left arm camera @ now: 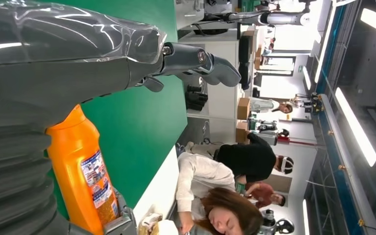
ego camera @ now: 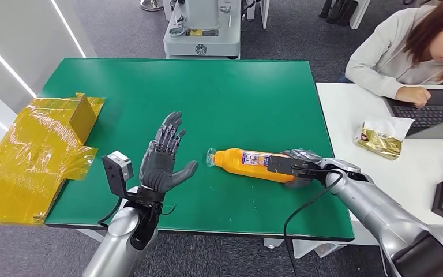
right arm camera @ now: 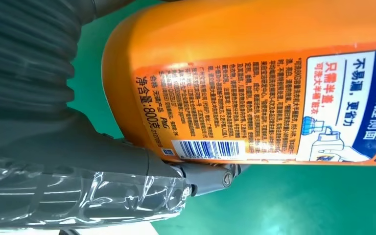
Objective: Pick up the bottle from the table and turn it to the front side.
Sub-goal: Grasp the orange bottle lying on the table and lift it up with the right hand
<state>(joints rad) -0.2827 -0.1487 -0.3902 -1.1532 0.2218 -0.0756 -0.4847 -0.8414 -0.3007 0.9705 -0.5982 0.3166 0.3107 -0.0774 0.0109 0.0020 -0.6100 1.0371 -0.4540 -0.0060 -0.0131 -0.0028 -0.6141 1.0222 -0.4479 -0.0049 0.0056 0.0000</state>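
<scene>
Here, operator, is what you had on the table.
Bottle: the orange bottle lay on its side on the green table, toward the right front, its clear cap end pointing at the left hand; you saw its back label facing up.
Right hand: your right hand gripped the bottle's base end, fingers under the barcode in the right wrist view.
Left hand: your left hand hovered flat with fingers released and spread, holding nothing, well above the table, left of the cap.
Edges: the bottle sat near the front edge; wide bare green lay behind it.
Neighbours: yellow wrapping overhung the left edge; a white desk abutted the right, a person typing there.
Writing: you could read "800" by the barcode, amid small Chinese print.
</scene>
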